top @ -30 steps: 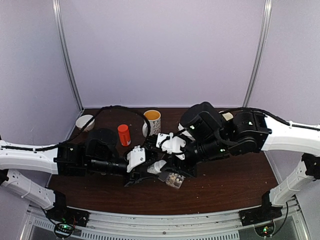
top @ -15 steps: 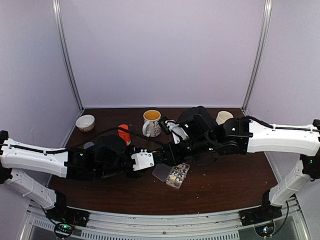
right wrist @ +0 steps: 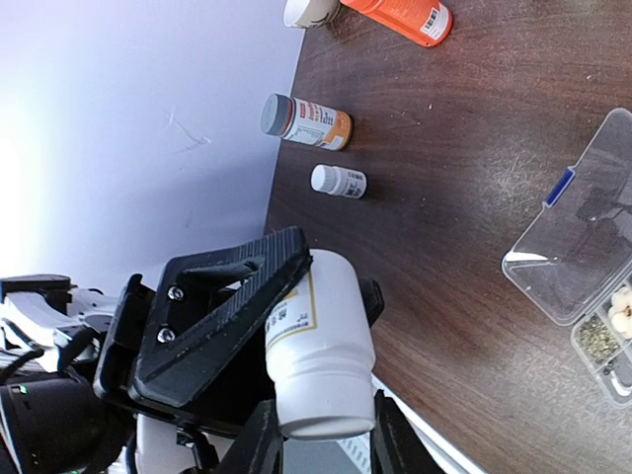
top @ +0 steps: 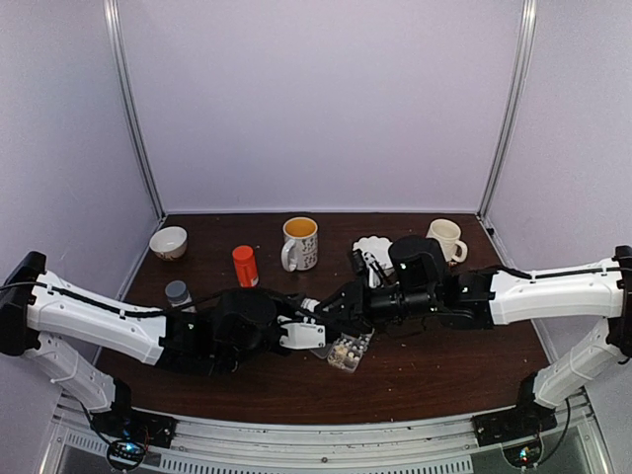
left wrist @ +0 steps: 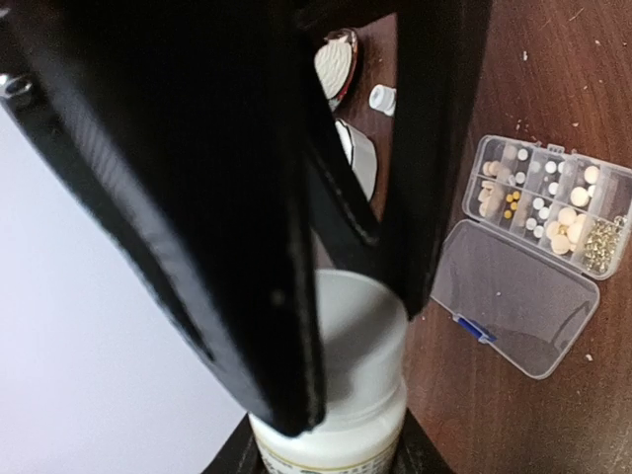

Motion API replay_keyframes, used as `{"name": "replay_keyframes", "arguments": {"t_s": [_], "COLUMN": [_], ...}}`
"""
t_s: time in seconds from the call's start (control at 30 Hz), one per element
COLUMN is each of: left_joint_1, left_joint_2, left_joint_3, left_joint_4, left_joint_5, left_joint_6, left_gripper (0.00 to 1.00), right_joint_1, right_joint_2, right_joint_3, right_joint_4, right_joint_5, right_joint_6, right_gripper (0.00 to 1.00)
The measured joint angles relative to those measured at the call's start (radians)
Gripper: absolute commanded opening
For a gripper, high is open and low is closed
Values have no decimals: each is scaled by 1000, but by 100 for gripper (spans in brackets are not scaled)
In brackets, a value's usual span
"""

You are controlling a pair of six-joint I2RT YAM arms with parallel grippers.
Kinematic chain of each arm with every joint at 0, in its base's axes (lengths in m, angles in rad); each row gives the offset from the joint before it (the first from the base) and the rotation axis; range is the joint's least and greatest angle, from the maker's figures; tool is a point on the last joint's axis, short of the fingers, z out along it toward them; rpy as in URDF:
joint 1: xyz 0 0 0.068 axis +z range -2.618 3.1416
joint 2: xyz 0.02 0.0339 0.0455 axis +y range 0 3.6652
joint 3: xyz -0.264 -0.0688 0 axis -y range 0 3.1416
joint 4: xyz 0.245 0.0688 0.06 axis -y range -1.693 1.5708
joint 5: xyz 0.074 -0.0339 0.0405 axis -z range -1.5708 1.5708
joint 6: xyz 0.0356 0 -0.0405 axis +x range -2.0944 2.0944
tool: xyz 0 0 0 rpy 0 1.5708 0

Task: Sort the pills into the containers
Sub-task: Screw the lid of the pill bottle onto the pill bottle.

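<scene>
**Box part-filled, one bottle held from both ends**

Top view: the open box (top: 348, 363) lies mid-counter (top: 444, 375). The left arm (top: 99, 316) and right arm (top: 553, 291) stretch in low from either side and meet just beside the box, at its far-left corner.

Left wrist view: the left jaws are clenched on a white bottle (left wrist: 341, 395), held in the air off the lid (left wrist: 513, 296) side of the box. White, cream and yellow pills (left wrist: 553, 212) sit in several compartments, and the clear lid lies folded flat.

Right wrist view: the right jaws grasp one end of the same bottle; whether that end is the cap, I cannot tell. Beyond the box's lid lie an orange bottle (right wrist: 400, 15), a grey-capped bottle (right wrist: 306, 120) and a small white bottle (right wrist: 339, 181).

The sorting looks partway done, with this bottle's contents yet to go in.
</scene>
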Motion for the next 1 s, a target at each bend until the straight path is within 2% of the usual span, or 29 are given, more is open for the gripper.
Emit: {"name": "replay_keyframes", "arguments": {"t_s": [0.03,0.17,0.33,0.47,0.57,0.73,0.9,1.0], "left_joint_1": [-2,3,39,89,112,151,259,297], "left_joint_2": [2,-10,-94,-172,-203,-250,-280,-249], "left_joint_3": [0,11,22,23,23,23,29,48], "left_joint_4": [8,23,-3,-52,-96,-169,-179,-172], "left_joint_5": [-12,-12,100,211,313,532,856,1048], "left_joint_6": [10,-10,-129,-255,-349,-516,-741,-863], "left_gripper": [5,7,8,8,9,10,11,11], "right_joint_1": [-4,-22,-48,-94,-122,-97,45,84], "right_joint_2": [-2,-23,-104,-212,-283,-366,-400,-399], "right_joint_3": [-8,-10,-14,-23,-23,2,93,139], "right_joint_4": [21,36,26,-42,-104,-201,-329,-401], "right_joint_5": [-4,-12,-27,-37,-33,-23,18,21], "right_joint_6": [23,58,56,10,-54,-351,-848,-1113], "right_gripper": [21,46,62,65,62,63,61,62]}}
